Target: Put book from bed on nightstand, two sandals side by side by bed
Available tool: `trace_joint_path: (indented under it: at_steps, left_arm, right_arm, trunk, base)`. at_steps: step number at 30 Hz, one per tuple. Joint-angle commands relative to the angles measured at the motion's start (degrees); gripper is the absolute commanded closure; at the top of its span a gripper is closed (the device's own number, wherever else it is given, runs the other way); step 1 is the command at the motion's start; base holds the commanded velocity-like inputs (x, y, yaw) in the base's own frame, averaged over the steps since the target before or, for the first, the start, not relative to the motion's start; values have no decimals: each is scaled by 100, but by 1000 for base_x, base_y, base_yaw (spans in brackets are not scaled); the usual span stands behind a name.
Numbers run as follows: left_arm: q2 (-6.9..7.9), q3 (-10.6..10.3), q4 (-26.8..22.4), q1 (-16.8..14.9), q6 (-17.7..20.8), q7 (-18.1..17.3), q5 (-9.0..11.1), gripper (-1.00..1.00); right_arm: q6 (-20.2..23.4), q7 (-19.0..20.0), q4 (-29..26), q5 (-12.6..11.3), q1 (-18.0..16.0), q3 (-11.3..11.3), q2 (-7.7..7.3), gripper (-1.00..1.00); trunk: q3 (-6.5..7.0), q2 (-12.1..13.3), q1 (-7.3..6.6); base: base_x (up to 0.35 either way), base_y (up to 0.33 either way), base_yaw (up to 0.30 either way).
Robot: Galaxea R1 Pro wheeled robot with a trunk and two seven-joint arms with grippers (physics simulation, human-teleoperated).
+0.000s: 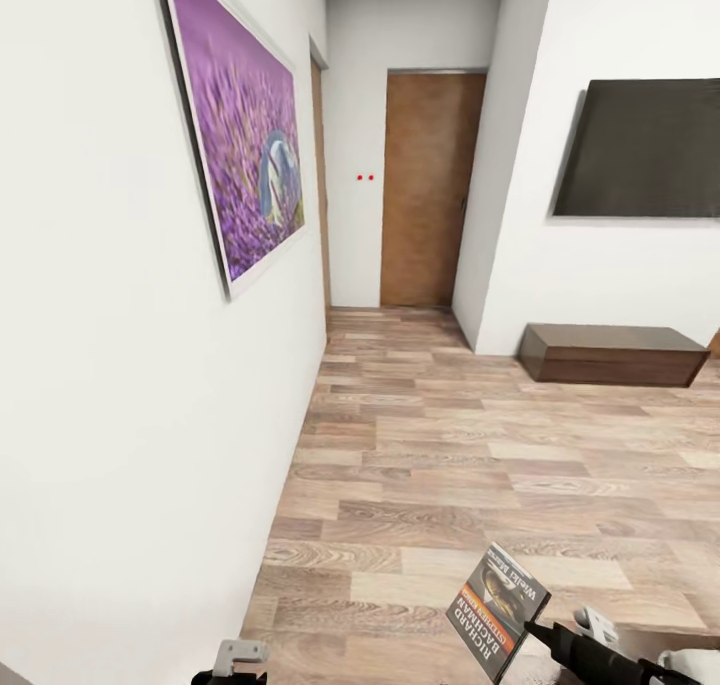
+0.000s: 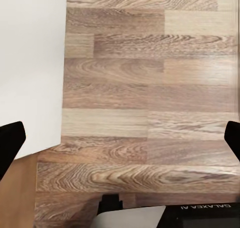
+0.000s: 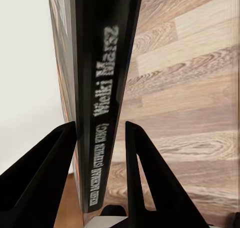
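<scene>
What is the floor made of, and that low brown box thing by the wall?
The floor looks like wood planks, or laminate printed like wood: swirly grain, staggered boards, faint sheen. The low brown cabinet looks like dark wood with a smooth top, judging by its faint grain. As a simulator render, neither is certain.

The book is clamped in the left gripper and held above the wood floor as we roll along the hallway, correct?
Not quite: the book is in the right gripper, not the left. The right wrist view shows its spine pinched between the two black fingers, and the head view shows it at the right arm's end. The left gripper is open with only wood floor between its fingers. The rest stands.
</scene>
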Motion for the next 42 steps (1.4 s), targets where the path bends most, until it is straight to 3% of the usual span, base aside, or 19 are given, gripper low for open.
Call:
trace_joint_path:
  at_steps: [1,10,42]
  left_arm:
    - [0,50,4,-4,-19,-2,-57,-100]
    - [0,50,4,-4,-19,-2,-54,-100]
    - [-27,51,4,-4,-19,-11,-50,-100]
  right_arm:
    - [44,31,18,-61,-10,26,1,100]
    - [48,31,19,-61,-12,26,1,100]
    - [47,25,19,-61,-9,27,1,100]
  trunk:
    - [-13,-13,4]
    - [-13,-13,4]
    - [-13,-13,4]
  base:
    - [14,0,-182]
    - [25,12,-57]
    - [245,35,0]
